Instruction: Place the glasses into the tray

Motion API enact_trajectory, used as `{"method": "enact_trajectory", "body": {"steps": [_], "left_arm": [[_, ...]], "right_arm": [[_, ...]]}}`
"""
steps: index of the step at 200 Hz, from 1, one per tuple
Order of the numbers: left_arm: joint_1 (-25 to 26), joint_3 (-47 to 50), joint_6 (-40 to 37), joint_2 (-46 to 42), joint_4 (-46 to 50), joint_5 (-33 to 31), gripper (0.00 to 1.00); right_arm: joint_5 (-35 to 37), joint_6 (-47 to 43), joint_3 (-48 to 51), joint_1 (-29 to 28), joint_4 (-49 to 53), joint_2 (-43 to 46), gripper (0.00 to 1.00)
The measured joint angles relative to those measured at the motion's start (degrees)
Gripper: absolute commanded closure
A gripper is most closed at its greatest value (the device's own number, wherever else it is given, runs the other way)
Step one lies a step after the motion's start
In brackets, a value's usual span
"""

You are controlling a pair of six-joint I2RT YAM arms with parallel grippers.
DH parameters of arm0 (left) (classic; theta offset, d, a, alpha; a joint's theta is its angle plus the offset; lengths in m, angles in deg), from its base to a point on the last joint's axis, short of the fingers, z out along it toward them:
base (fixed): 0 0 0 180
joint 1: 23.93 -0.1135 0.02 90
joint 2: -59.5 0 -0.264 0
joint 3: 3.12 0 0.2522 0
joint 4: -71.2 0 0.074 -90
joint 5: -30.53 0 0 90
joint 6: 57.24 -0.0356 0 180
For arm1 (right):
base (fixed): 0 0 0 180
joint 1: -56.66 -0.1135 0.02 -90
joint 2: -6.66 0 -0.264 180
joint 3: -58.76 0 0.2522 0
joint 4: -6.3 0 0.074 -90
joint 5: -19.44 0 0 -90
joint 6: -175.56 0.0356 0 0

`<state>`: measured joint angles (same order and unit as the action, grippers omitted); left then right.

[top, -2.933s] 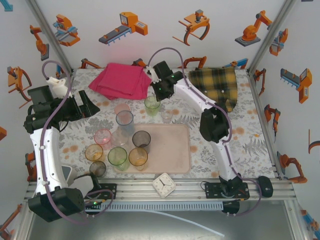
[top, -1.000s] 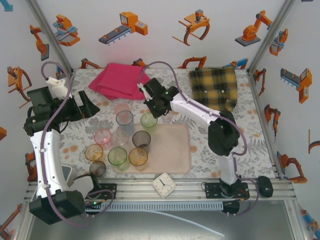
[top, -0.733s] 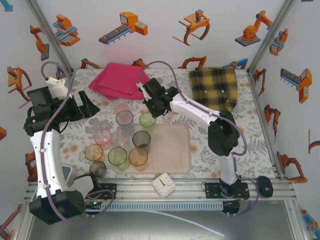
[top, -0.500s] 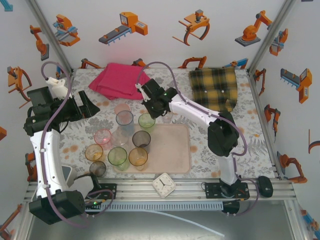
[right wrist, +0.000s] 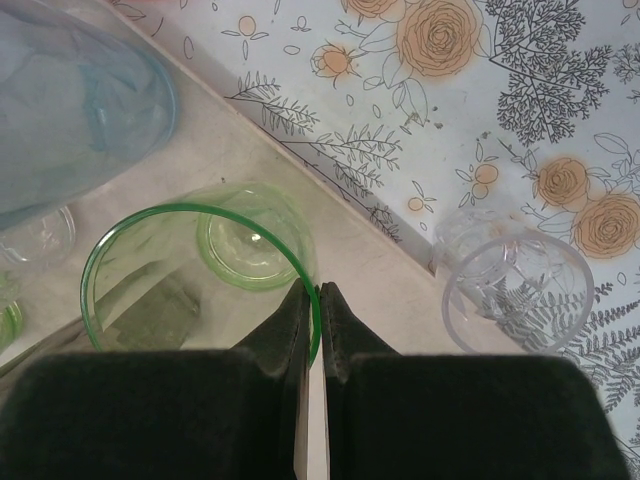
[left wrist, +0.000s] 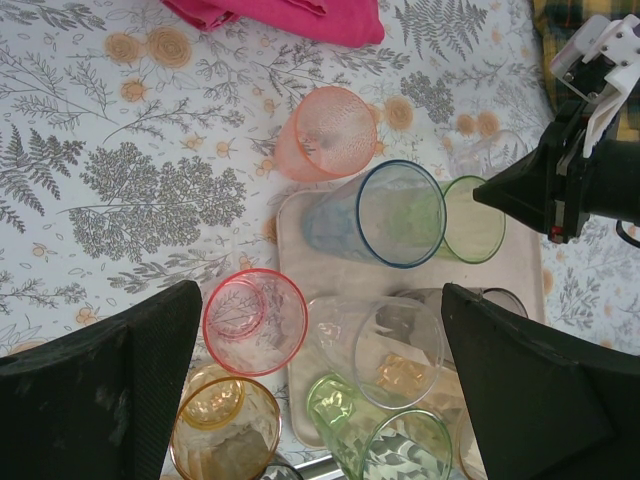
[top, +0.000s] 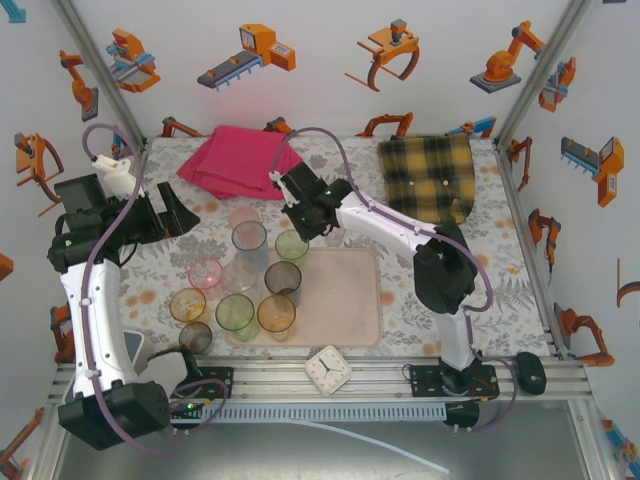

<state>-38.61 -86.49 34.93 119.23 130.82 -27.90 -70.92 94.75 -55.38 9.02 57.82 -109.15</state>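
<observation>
- The right claw [right wrist: 311, 300] is clamped on the green glass [right wrist: 250, 245] at its rim, one finger inside, one outside.
- Likely light, stiff, slick and breakable; the rim wall is the sensible hold.
- Upright, mouth up, long axis vertical, just inside the tray [right wrist: 370, 285] far edge.
- The left claw [top: 178, 212] is spread wide, empty.

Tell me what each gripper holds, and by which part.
Right gripper pinches the green glass by its rim, one finger inside, one outside. Left gripper is open, holding nothing.
</observation>
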Motion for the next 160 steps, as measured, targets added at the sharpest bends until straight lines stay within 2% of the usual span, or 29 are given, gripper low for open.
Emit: {"method": "enact_trajectory", "body": {"steps": [160], "left_arm": [[0.0,0.17,-0.02,-0.46,-0.04,0.0,0.03]], "right_arm": [[0.04,0.44,1.03,-0.52,-1.22,-1.31,0.88]]}}
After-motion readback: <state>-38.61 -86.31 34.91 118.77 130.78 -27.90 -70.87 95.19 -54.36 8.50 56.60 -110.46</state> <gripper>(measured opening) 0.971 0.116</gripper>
